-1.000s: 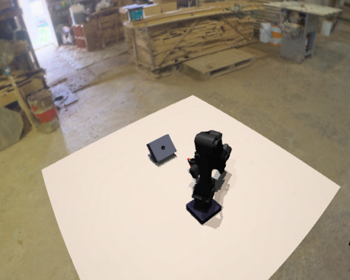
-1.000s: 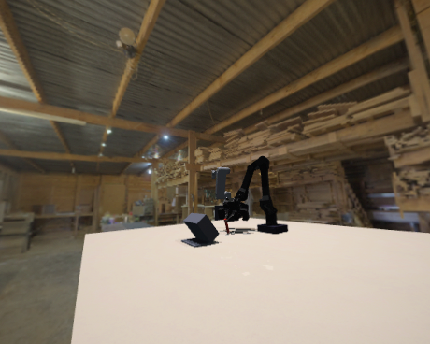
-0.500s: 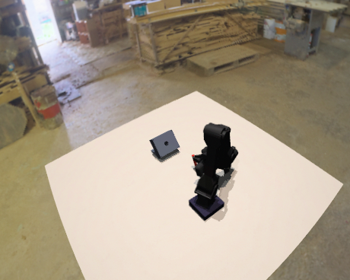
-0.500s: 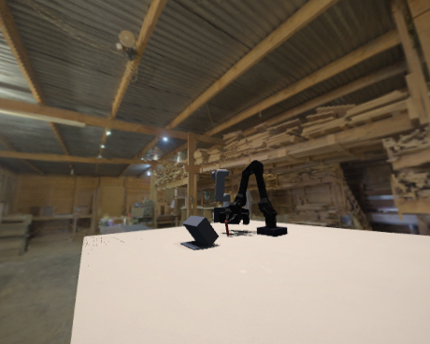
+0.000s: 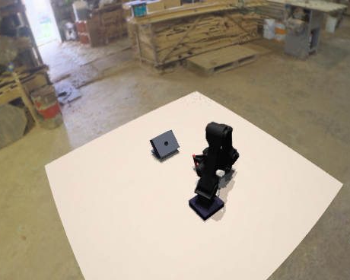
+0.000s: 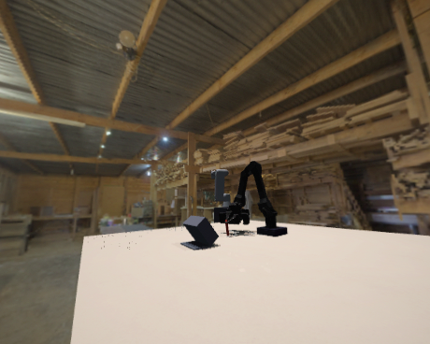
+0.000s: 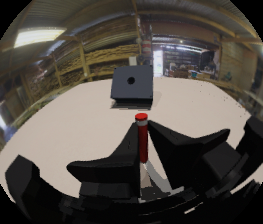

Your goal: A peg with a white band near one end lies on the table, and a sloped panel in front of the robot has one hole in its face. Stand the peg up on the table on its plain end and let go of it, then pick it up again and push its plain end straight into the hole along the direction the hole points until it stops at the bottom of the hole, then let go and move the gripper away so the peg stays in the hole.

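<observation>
The red peg (image 5: 195, 162) (image 6: 227, 229) (image 7: 143, 145) is close to upright, with its white band near the top end and its plain end down. My gripper (image 6: 227, 221) (image 7: 142, 124) is shut on the peg's upper part, just below the band. The plain end is at or very near the table top; I cannot tell if it touches. The dark grey sloped panel (image 5: 160, 148) (image 6: 200, 230) (image 7: 124, 90) stands beyond the peg, apart from it. Its one hole (image 5: 166, 143) (image 7: 131, 80) faces up and toward the robot and is empty.
The pale table (image 5: 125, 213) (image 6: 266, 290) (image 7: 62, 130) carries the panel and the arm's dark base (image 5: 206, 207) (image 6: 272, 231). The arm bends high above the table between base and peg. Workshop shelves and stacked wood stand beyond the table.
</observation>
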Motion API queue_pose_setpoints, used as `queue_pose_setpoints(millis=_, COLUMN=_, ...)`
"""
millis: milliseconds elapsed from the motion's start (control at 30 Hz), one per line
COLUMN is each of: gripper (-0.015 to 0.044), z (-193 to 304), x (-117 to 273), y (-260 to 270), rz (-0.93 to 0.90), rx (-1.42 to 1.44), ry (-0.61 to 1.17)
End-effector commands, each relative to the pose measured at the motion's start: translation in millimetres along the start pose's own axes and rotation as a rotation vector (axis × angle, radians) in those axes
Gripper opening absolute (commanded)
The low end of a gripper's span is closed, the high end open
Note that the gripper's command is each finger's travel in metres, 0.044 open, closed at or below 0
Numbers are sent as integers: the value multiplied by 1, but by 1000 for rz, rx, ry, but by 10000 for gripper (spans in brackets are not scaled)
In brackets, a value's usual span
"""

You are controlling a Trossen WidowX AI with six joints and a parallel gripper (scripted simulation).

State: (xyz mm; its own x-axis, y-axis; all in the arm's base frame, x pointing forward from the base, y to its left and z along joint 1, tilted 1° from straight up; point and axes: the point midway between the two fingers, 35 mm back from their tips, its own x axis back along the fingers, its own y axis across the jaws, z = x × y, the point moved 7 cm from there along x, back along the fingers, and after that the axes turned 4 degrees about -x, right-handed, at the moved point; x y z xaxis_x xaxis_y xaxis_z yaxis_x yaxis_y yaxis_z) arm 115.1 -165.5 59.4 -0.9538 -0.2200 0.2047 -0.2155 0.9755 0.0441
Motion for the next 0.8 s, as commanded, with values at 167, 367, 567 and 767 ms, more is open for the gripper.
queue_pose_setpoints(millis=167, gripper=49, z=3, x=-1, y=-1, rz=0, rx=2, ry=0)
queue_pose_setpoints(millis=367, gripper=49, z=5, x=-1, y=-1, rz=1, rx=4, ry=0)
queue_pose_setpoints(millis=567, gripper=49, z=5, x=0, y=-2, rz=1, rx=5, ry=0)
queue_pose_setpoints(millis=767, gripper=49, z=5, x=1, y=-1, rz=0, rx=6, ry=-3)
